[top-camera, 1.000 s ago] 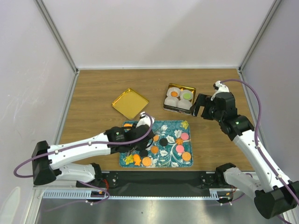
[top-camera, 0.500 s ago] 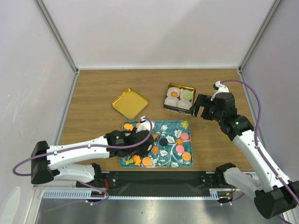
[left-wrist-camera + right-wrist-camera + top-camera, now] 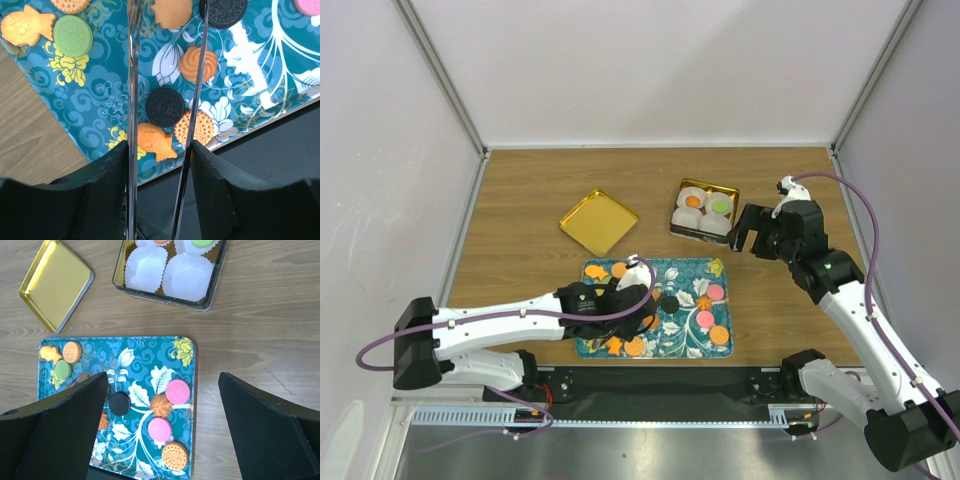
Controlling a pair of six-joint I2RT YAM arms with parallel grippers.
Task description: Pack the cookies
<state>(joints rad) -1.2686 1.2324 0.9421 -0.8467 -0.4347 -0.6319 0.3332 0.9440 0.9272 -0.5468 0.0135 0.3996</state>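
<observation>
Left pincer (image 3: 168, 20): thin metal fingers (image 3: 132, 75) spread, pinching nothing. It sits low over the near-left part of the teal flower-printed tray (image 3: 150, 346), and my left arm lies stretched out along the near edge of the bench from the near-left corner. A black round cookie (image 3: 165, 107) lies on the tray between the fingers; I cannot tell whether either one touches it. Close around it are a ridged orange round cookie (image 3: 194, 127), an orange fish-shaped cookie (image 3: 155, 141) and an orange flower-shaped cookie (image 3: 198, 64). Right pincer (image 3: 162, 377): broad black fingers wide apart, empty, held high. That arm reaches up from the near-right corner and is turned toward the right side of the gold square metal tin (image 3: 160, 296). The tin stands beyond the tray, toward the far-right corner. Of its four white pleated paper cups (image 3: 146, 265), one holds a plain orange cookie (image 3: 693, 201) and one a green cookie (image 3: 720, 205); the two nearer cups are bare. Two pink round cookies (image 3: 178, 391) and roughly ten others wait on the tray. The gold square lid (image 3: 598, 221) lies apart, left of the tin. My reckoning: packing is about half done, lid not yet on.
</observation>
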